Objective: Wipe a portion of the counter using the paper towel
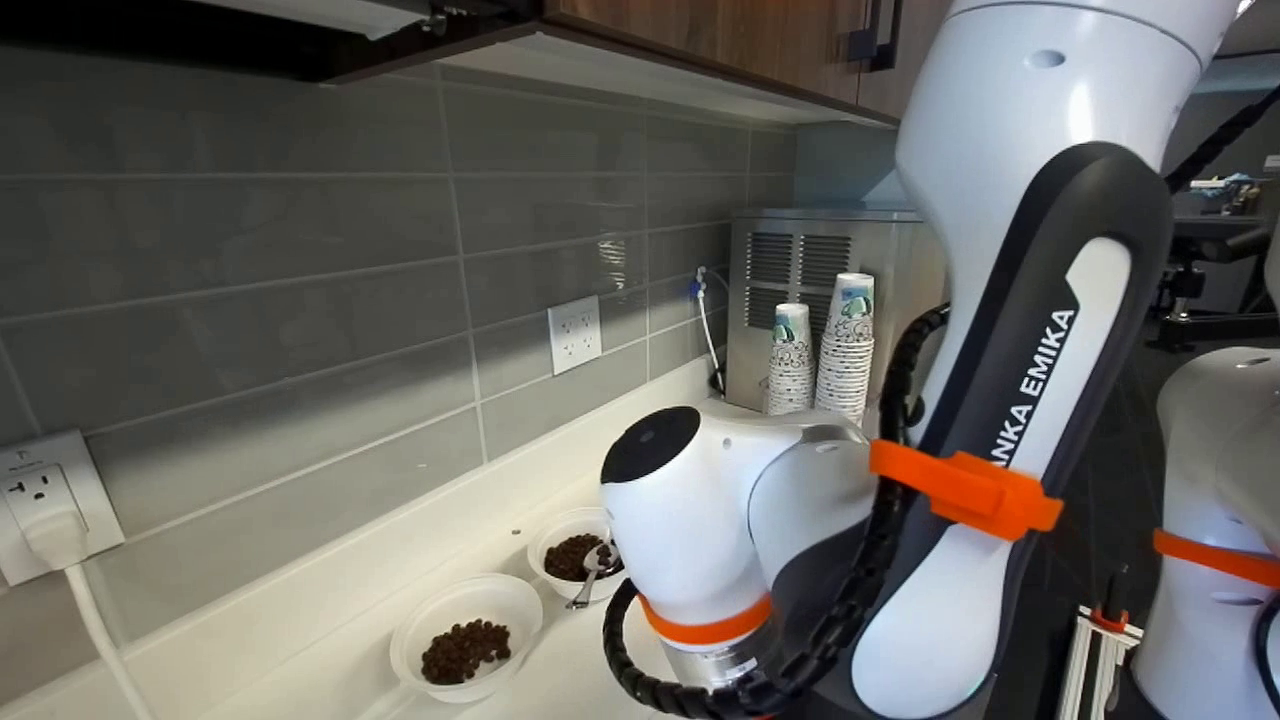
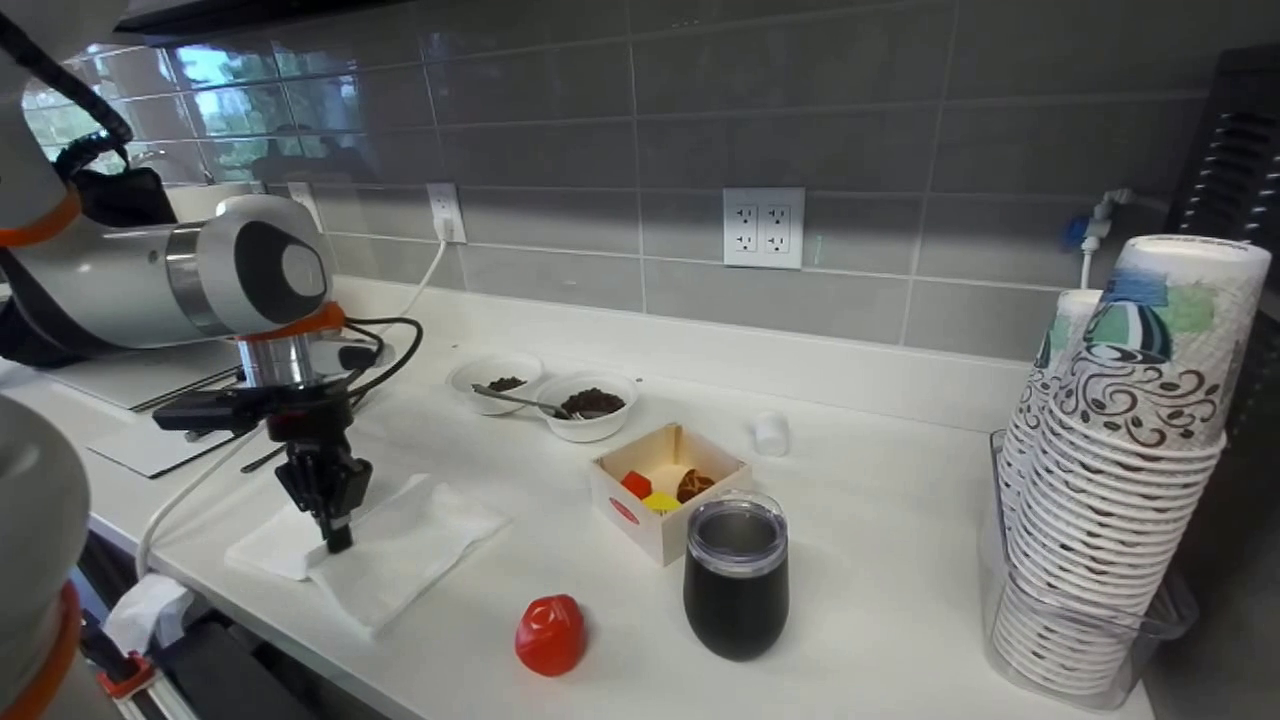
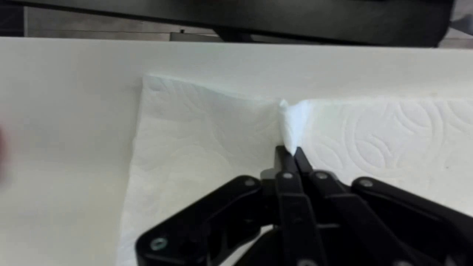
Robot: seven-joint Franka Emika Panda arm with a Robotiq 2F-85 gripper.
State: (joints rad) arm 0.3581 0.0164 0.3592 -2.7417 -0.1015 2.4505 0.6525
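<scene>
Claw (image 3: pixel 292 150) partly hides its pinched paper towel (image 2: pixel 402 548)

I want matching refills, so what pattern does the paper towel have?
The paper towel is white with embossed curved lines, best seen in the wrist view.

Lies spread and creased as white, embossed paper towel (image 2: pixel 415 555), near the edge of the smooth off-white counter (image 2: pixel 880 560), pinched into a small fold.
</scene>
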